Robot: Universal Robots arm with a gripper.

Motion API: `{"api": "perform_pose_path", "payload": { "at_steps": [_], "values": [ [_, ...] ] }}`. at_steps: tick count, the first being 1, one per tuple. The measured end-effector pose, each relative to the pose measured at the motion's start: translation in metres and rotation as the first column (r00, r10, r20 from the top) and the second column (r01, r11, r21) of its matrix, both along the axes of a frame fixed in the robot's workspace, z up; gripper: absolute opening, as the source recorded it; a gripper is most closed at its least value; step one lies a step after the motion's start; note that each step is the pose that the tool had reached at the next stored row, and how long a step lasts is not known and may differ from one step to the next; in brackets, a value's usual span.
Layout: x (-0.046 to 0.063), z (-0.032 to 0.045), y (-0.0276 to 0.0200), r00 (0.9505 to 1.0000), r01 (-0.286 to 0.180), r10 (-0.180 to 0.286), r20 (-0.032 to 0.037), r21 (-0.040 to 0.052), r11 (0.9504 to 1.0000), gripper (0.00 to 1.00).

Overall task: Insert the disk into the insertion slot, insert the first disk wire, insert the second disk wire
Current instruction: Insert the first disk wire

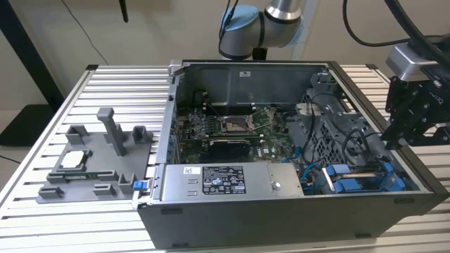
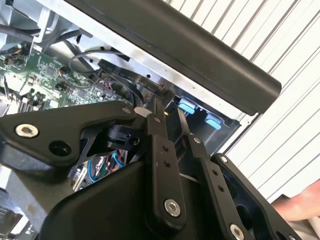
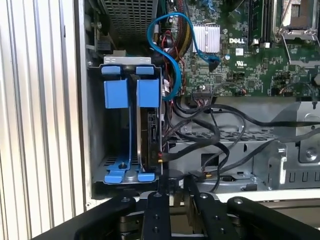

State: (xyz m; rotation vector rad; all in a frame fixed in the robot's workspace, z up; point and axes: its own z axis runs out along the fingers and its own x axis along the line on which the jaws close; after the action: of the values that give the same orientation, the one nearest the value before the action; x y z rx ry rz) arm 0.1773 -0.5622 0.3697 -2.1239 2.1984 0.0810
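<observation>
Empty, jaws parted, the black gripper (image 3: 178, 181) hangs beside the grey metal, blue-tabbed insertion slot (image 3: 127, 61), inside which the presumably stiff, heavy, shock-fragile blue-framed disk (image 3: 149, 140) stands (best gripped by its carrier edges).

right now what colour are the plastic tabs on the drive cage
Bright blue. The tabs show best in the first wrist view.

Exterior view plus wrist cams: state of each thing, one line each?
case, side open
disk, sitting in a bay of the drive cage
neighbouring bay, looks empty
blue cable, looped, one end looks unplugged
gripper, open, empty, beside the cage
</observation>
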Motion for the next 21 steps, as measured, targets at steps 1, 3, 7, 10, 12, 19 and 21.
{"api": "perform_pose_path", "payload": {
  "at_steps": [1,3,7,10,12,19,21],
  "values": [
    [0.001,0.0000,0.0000,1.0000,0.000,0.000,-0.0017,0.0049,1.0000,1.00],
    [0.003,0.0000,0.0000,1.0000,0.000,0.000,-0.0079,0.0139,0.9999,1.00],
    [0.008,-0.0001,-0.0010,0.9991,0.001,0.000,-0.0429,0.0210,0.9998,1.00],
    [0.012,-0.0001,-0.0027,0.9975,0.001,0.000,-0.0704,0.0237,0.9997,1.00],
    [0.017,-0.0001,-0.0042,0.9969,0.001,0.001,-0.0790,0.0279,0.9996,1.00],
    [0.025,-0.0035,-0.0088,0.9962,0.003,0.002,-0.0872,0.0555,0.9985,1.00],
    [0.025,-0.0050,-0.0089,0.9962,0.007,-0.002,-0.0875,0.0613,0.9981,1.00]
  ]
}}
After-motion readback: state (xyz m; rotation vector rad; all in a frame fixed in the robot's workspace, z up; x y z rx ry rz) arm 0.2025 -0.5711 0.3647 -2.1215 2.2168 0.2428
